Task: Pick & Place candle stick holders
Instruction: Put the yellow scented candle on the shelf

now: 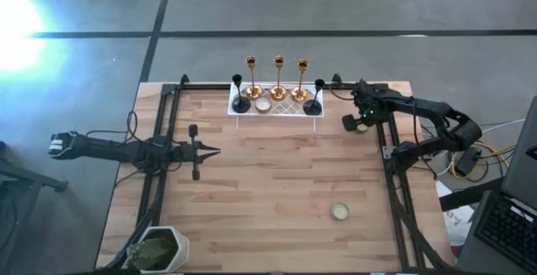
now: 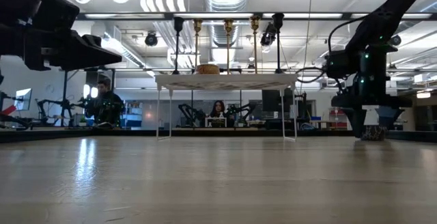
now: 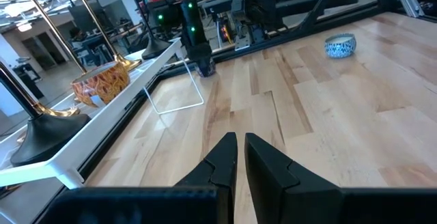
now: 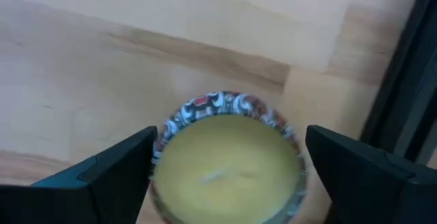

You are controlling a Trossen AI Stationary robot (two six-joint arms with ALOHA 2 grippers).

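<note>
From above, a pale wooden table (image 1: 268, 183) framed by dark rails is seen on a grey floor. At its far edge, a white lattice tray (image 1: 276, 107) carries three gold candle stick holders (image 1: 278, 78), two black ones (image 1: 241, 95) and a cream cup (image 1: 263, 105). Another cup (image 1: 340, 212) lies near the right front, and a potted plant (image 1: 159, 248) at the near left corner. The left gripper (image 1: 211, 150) is held shut over the left middle. The right gripper (image 1: 356, 124) is spread open around a third cup (image 1: 362, 127) at the far right.

At table height, the tray (image 2: 225, 80) is raised on thin legs; a workshop with ceiling lights and seated people (image 2: 218, 109) is seen behind.

In the left wrist view, closed fingers (image 3: 222, 157) point across the planks.

In the right wrist view, the patterned cup (image 4: 229, 159) is flanked by open fingers (image 4: 116, 169).
</note>
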